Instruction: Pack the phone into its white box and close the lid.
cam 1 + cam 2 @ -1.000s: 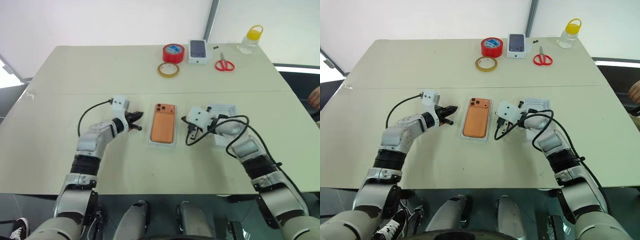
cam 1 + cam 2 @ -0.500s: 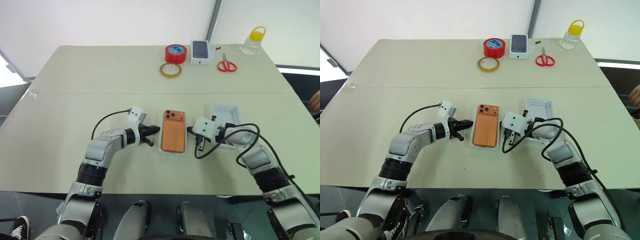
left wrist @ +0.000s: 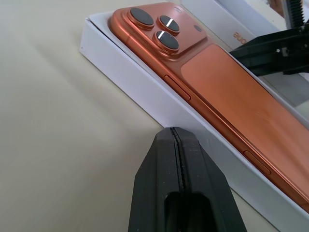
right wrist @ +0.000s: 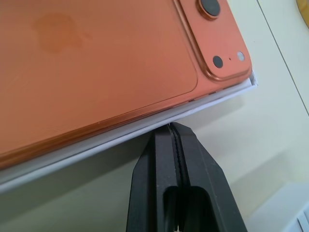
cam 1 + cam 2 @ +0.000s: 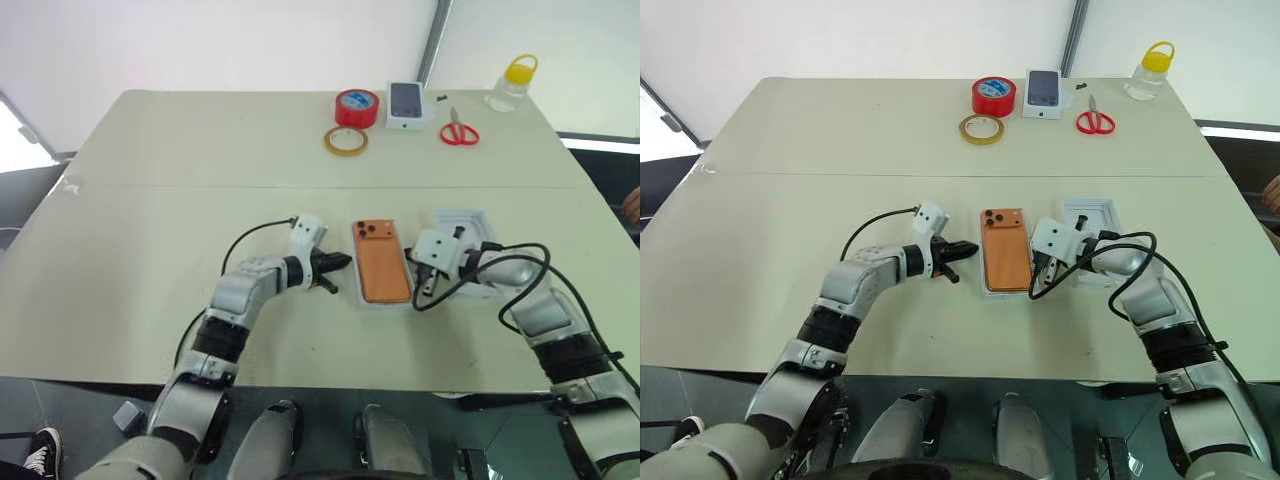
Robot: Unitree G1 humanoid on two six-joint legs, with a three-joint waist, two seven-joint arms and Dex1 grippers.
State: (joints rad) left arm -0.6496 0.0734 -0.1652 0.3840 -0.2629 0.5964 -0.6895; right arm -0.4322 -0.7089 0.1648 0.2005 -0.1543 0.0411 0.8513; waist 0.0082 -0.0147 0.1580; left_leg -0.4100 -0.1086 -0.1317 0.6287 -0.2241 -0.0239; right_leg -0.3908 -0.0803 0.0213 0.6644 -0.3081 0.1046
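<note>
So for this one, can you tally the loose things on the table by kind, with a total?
Phones: 1, the orange phone in its white box
Boxes: 2, the white box and the small box with a phone picture
Lids: 1, the lid
Tape rolls: 2, red and tan
Scissors: 1
Bottles: 1
Total: 8

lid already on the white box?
No. The orange smartphone lies uncovered, camera lenses up, in the shallow white cardboard tray, and the white cardboard lid shell sits apart on the table beside the right arm.
</note>
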